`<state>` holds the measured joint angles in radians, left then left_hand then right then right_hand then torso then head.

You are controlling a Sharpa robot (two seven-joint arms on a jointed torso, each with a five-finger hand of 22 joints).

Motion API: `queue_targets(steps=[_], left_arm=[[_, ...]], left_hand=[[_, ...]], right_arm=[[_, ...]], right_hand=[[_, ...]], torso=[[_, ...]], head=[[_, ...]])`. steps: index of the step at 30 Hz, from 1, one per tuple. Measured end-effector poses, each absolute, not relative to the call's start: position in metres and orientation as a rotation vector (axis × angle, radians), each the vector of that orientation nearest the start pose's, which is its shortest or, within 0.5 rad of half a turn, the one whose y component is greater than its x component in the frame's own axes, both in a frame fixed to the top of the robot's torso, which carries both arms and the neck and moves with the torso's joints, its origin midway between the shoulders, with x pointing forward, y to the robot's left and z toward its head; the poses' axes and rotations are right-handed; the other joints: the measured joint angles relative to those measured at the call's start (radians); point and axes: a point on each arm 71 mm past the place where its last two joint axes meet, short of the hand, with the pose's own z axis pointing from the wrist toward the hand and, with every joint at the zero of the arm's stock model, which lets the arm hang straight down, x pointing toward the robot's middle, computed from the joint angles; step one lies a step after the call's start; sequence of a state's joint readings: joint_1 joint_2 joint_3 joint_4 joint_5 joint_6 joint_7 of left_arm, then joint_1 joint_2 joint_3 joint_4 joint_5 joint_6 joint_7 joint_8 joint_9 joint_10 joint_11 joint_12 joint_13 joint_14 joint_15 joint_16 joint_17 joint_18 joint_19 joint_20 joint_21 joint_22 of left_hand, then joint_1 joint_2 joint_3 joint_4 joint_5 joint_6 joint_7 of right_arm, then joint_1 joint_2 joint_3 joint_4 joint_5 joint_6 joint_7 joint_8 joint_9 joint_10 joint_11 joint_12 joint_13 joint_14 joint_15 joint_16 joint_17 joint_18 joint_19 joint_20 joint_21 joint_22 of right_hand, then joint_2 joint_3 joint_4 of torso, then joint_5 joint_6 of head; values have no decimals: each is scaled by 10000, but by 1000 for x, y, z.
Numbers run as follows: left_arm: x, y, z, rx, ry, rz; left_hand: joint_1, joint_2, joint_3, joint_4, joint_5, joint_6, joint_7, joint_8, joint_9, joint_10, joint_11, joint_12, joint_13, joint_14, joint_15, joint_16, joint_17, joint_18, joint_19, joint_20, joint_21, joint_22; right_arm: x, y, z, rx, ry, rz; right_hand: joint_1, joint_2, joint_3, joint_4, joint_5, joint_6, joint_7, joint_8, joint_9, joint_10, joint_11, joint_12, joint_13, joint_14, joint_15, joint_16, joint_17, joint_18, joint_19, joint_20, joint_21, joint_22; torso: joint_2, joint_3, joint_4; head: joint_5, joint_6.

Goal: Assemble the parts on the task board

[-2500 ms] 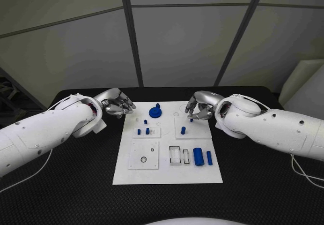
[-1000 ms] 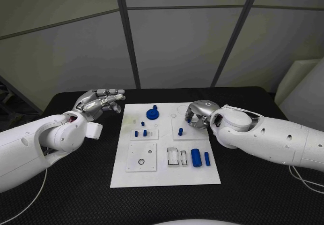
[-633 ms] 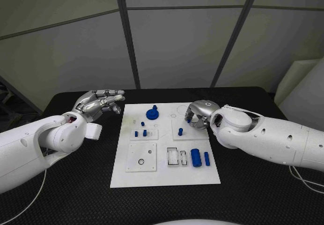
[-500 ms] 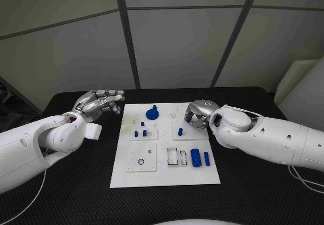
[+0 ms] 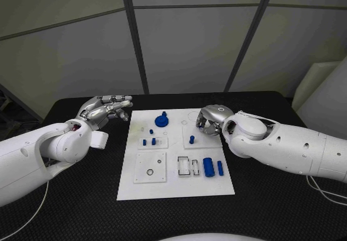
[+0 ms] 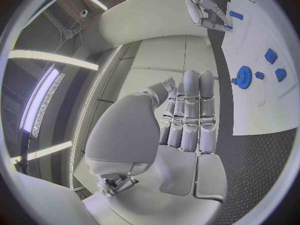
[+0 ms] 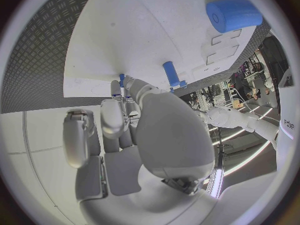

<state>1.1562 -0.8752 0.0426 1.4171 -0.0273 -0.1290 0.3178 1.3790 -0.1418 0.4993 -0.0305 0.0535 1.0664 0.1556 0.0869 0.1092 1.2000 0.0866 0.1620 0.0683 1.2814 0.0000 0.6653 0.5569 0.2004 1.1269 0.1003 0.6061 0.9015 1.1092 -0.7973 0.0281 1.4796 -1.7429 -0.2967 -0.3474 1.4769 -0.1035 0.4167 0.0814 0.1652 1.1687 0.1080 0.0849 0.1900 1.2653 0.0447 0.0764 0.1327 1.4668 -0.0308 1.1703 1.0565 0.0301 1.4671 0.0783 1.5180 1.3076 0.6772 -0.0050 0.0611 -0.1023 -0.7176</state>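
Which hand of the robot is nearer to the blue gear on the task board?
Left, though only slightly. The left hand hangs beside the board's left edge, level with the blue gear. The right hand is over the board's right side, a little farther from the gear.

From my head view, the right hand [image 5: 208,122] is plainly visible to the left of its own wrist, with its fingertips closed on a small blue peg. On my right wrist view the palm covers part of the task board [image 7: 144,30], and a blue cylinder [image 7: 234,15] at two o'clock is possibly clipped by the rim.
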Motion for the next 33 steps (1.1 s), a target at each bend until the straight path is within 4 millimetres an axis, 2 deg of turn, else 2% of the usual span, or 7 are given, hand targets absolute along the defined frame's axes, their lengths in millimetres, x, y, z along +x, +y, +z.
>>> queue_targets(steps=[6,7,8,9,20,27,33], left_arm=[[508,252,-181,-11464,14537,-15712],[508,252,-181,-11473,14528,-15687],[508,252,-181,-11478,14521,-15676],[508,252,-181,-11482,14518,-15669],[508,251,-183,-11516,14527,-15643],[508,250,-184,-11525,14544,-15659],[508,247,-184,-11509,14569,-15720]], left_hand=[[0,0,-21,-21,0,0,0,-40,-11,-82,15,-52,-13,0,0,0,-10,-1,0,0,-72,-31],[0,0,-28,-28,0,0,0,-40,-11,-82,15,-52,-13,0,0,0,-10,-159,0,0,-72,-31],[0,0,-28,-28,0,0,0,-40,-11,-82,15,-52,-13,0,0,0,-10,-576,0,1,-72,-30],[0,0,-28,-28,0,0,0,-40,-10,-82,15,-52,-13,0,0,0,-10,-602,0,0,-72,-34],[1,-1,-28,-28,1,-36,36,-40,-21,-151,16,-53,-13,0,0,-37,-20,-593,0,0,-72,-53],[1,-1,-28,-28,1,-36,36,-39,-20,-151,15,-52,-12,0,0,-37,-20,-592,0,0,-111,-67],[1,-1,-28,-28,1,-36,36,-39,-20,-150,15,-53,-12,0,0,-37,-20,-592,0,0,-111,-67]], right_arm=[[487,-199,-201,-1829,16178,3563],[486,-199,-200,-1814,16106,3621],[485,-199,-199,-1803,16055,3663],[484,-199,-198,-1791,16009,3698],[465,-194,-182,-1748,15418,4415],[447,-169,-166,-1775,14902,5689],[437,-142,-160,-1713,14670,6852]], right_hand=[[0,0,0,0,-6,0,-1,-1,20,0,0,0,-19,0,0,0,8,0,0,0,0,0],[0,0,0,0,-7,-1,-1,-4,20,0,0,-8,-19,0,1,0,8,1,0,0,40,0],[0,0,-17,-16,-7,-1,-2,-10,20,0,0,-33,-19,0,1,0,8,1,0,0,67,0],[0,0,-28,-27,-7,-1,-2,-10,20,0,0,-41,-19,0,1,0,8,1,0,0,68,0],[2,-2,-35,-75,-5,20,18,-13,13,-1,1,-42,-27,-1,1,0,-12,2,0,0,68,-1],[2,-2,5,-169,52,20,19,-14,26,-2,2,-89,-45,0,2,33,-12,2,-1,1,99,-1],[2,-2,3,-222,92,20,19,-16,26,-2,2,-89,-57,0,2,41,-14,2,0,0,108,-1]], torso=[[-13,0,19],[-15,0,19],[-15,0,19],[-15,0,19],[-18,-9,20],[-11,-15,31],[1,-28,44]], head=[[-2,-9],[1,-11],[10,-12],[12,-12],[45,12],[150,2],[358,-45]])
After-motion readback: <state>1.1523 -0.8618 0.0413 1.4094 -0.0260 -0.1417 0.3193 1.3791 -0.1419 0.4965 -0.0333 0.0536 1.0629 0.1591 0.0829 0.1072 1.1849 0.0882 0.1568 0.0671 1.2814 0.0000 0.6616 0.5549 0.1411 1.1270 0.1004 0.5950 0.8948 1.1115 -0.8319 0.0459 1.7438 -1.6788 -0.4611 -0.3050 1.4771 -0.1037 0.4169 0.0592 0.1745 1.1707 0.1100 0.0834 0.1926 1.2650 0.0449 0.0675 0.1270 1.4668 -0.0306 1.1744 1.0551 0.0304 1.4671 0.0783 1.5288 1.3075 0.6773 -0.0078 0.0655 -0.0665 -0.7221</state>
